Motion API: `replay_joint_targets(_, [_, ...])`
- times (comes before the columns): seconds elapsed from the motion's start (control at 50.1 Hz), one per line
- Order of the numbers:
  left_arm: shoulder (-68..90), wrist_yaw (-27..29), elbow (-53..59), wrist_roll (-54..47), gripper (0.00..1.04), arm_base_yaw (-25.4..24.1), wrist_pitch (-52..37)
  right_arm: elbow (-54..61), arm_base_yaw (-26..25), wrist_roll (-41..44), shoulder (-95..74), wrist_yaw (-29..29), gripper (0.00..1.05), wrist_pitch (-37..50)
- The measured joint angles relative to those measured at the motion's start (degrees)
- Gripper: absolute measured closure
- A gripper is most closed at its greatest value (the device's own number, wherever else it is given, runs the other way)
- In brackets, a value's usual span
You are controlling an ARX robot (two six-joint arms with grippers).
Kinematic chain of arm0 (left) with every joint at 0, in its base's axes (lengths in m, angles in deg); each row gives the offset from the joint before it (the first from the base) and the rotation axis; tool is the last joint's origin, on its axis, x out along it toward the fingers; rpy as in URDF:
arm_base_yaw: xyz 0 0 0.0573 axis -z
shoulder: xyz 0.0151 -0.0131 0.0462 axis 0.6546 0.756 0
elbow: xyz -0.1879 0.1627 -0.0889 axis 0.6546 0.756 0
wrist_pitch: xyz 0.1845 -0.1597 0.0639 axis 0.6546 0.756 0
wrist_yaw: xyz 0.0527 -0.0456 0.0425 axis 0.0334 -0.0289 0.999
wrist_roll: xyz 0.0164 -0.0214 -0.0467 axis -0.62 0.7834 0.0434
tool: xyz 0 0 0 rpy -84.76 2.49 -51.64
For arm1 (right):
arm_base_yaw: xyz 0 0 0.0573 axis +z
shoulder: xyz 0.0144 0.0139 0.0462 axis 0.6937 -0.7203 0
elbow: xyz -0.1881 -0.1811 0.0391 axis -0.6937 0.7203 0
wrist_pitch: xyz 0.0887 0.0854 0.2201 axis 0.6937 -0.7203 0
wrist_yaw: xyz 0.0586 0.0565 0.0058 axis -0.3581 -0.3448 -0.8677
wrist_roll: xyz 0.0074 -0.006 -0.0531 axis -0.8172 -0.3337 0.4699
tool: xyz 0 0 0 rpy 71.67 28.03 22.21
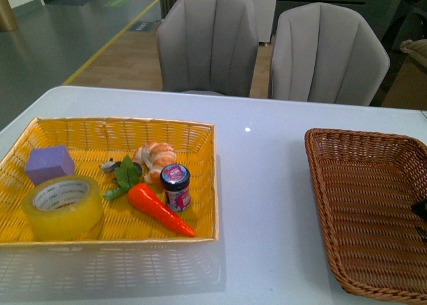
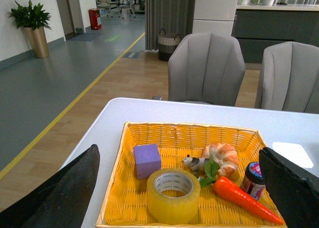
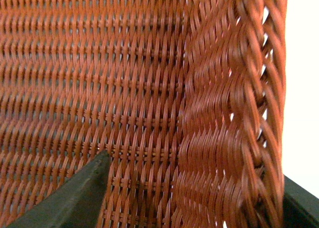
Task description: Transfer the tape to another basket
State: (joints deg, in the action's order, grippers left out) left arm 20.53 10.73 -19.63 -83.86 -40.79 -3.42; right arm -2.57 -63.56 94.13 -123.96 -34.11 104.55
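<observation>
The tape, a wide yellowish roll with a white printed core, lies flat in the near left corner of the yellow basket. It also shows in the left wrist view. My left gripper is open and empty, held above and back from the yellow basket, with the tape between its dark fingers. The dark brown wicker basket stands at the table's right and holds no object. My right gripper is open and empty, close over the brown basket's woven wall.
The yellow basket also holds a purple cube, an orange carrot, a small jar and a croissant. Bare white table lies between the baskets. Two grey chairs stand behind the table.
</observation>
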Motion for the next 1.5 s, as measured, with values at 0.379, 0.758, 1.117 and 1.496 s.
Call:
replay_joint_targets(0.379, [0.0, 0.0, 0.0, 0.0, 0.09, 0.0, 0.0, 4.9, 4.2, -2.4, 1.7, -0.3, 0.92, 1.1])
replay_joint_targets(0.758, [0.0, 0.0, 0.0, 0.0, 0.09, 0.0, 0.0, 3.7, 11.5, -4.2, 1.3, 2.8, 1.01, 1.5])
replay_joint_targets(1.117, [0.0, 0.0, 0.0, 0.0, 0.09, 0.0, 0.0, 4.9, 15.8, -9.0, 1.3, 5.5, 1.01, 1.6])
replay_joint_targets(1.496, [0.0, 0.0, 0.0, 0.0, 0.09, 0.0, 0.0, 6.7, 16.1, -9.2, 2.5, 5.8, 0.54, 2.3])
